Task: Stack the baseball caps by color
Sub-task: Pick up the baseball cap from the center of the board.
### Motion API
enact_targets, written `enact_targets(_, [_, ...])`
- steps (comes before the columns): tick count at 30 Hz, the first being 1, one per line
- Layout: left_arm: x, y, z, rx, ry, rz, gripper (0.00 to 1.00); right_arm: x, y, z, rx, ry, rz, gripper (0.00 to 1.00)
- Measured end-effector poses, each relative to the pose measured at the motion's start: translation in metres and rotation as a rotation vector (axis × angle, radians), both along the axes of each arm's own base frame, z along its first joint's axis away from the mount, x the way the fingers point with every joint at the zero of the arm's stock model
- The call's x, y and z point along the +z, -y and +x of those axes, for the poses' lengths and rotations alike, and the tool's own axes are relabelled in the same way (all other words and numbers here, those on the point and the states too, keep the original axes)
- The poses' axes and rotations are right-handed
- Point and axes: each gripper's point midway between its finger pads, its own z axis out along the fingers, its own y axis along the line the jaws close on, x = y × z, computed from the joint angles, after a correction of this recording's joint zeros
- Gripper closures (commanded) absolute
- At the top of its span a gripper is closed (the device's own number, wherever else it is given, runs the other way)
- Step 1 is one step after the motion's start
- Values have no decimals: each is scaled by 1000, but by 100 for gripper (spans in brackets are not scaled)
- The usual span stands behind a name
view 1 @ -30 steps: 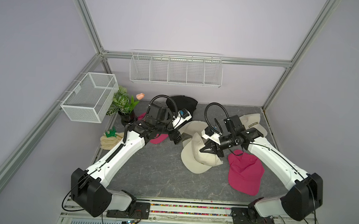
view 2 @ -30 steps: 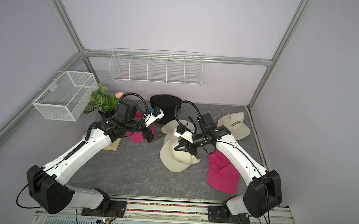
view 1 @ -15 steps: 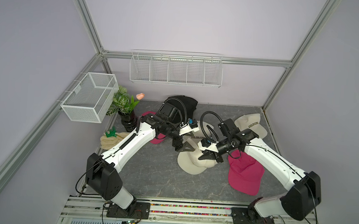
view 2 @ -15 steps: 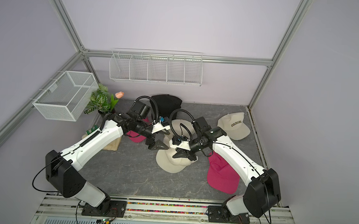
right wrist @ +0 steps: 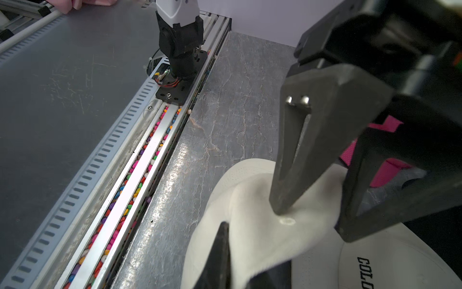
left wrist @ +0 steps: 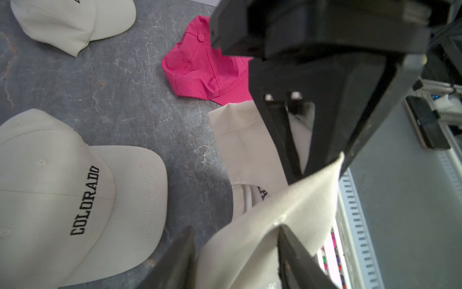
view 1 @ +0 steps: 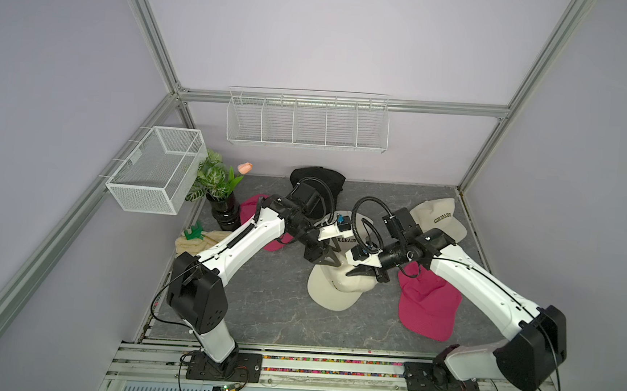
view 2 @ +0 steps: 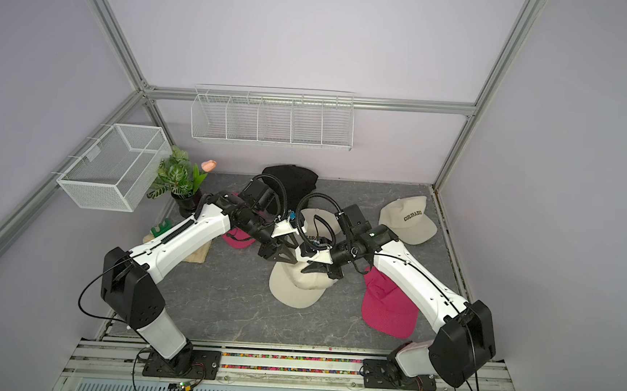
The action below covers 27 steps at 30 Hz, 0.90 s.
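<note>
A cream cap [view 1: 335,286] [view 2: 298,284] hangs between my two grippers near the middle of the mat, brim low. Its cream fabric [left wrist: 262,225] fills the gap between my left gripper's [view 1: 324,259] [left wrist: 235,227] fingers. My right gripper [view 1: 365,273] [right wrist: 246,250] is shut on the cap's [right wrist: 262,237] other side. Just behind lies a second cream COLORADO cap [view 1: 346,240] [left wrist: 62,187]. A third cream cap [view 1: 438,218] sits at the back right. One pink cap [view 1: 427,302] lies under my right arm, another pink cap [view 1: 252,207] under my left arm. A black cap rests against the back wall.
A potted plant [view 1: 218,186] and a folded cream towel with a green toy [view 1: 199,241] stand at the left edge. A wire basket [view 1: 155,170] hangs on the left wall and a wire rack [view 1: 305,122] on the back wall. The arms' rail [view 1: 330,367] runs along the front.
My left arm has reached right to the held cream cap and its jaws have narrowed onto the fabric. My right gripper has kept its grip and sunk slightly with the cap.
</note>
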Motion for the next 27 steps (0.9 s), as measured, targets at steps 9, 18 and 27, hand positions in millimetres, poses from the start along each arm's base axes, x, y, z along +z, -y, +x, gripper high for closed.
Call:
enact_targets(9, [20, -10, 22, 68, -10, -68, 100, 2, 4, 10, -36, -24, 41, 61])
enact_targets(18, [66, -55, 27, 184, 88, -242, 100, -1, 15, 19, -75, -82, 105, 55])
enact_targets(27, [95, -73, 10, 182, 169, -352, 100, 4, 17, 16, -58, -102, 136, 53])
